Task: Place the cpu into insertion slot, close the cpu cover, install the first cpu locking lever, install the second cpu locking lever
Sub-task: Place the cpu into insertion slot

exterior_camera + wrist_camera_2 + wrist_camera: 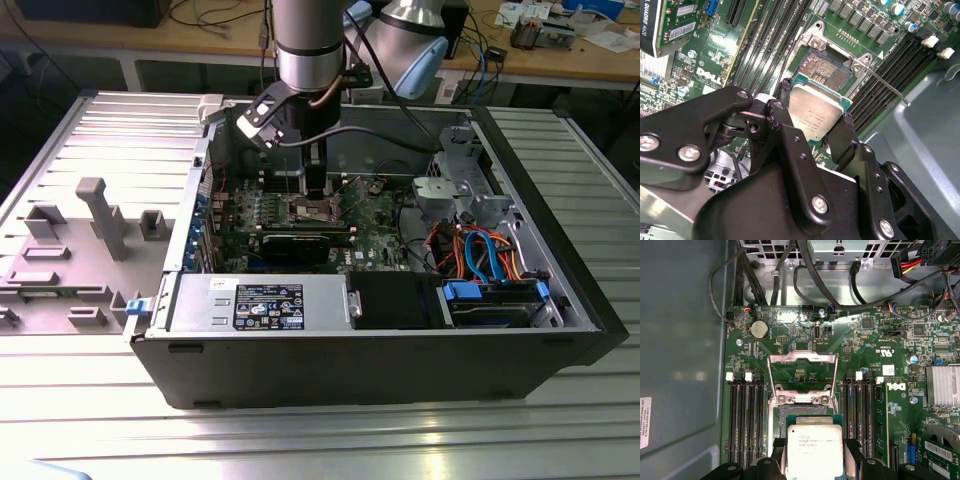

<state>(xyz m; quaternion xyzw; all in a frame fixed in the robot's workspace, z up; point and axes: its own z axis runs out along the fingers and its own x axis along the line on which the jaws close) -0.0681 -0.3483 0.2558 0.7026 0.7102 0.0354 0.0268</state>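
A ribbed metal table (560, 420) carries an open computer case (380, 365) lying on its side, with cluttered wooden benches behind it. In the exterior view, taking the case as the dial, a grey plastic fixture (100, 215) sits on the table out past nine o'clock. The power supply (260, 300) lies inside the case toward seven o'clock. The arm (310, 40) comes down from twelve o'clock to the middle of the green board.

In the second wrist view the gripper (815, 119) has its black fingers (842, 137) clamped on two opposite edges of the cpu (815, 110), silver top facing the camera. The chip hangs just over one edge of the insertion slot (827, 70) and is not seated; most of the contact field lies bare. A thin locking lever (887, 87) juts out from the slot's corner, unlatched.

In the first wrist view the cpu cover (801, 375) is swung open beyond the slot, with black memory slots (747, 420) on both sides.
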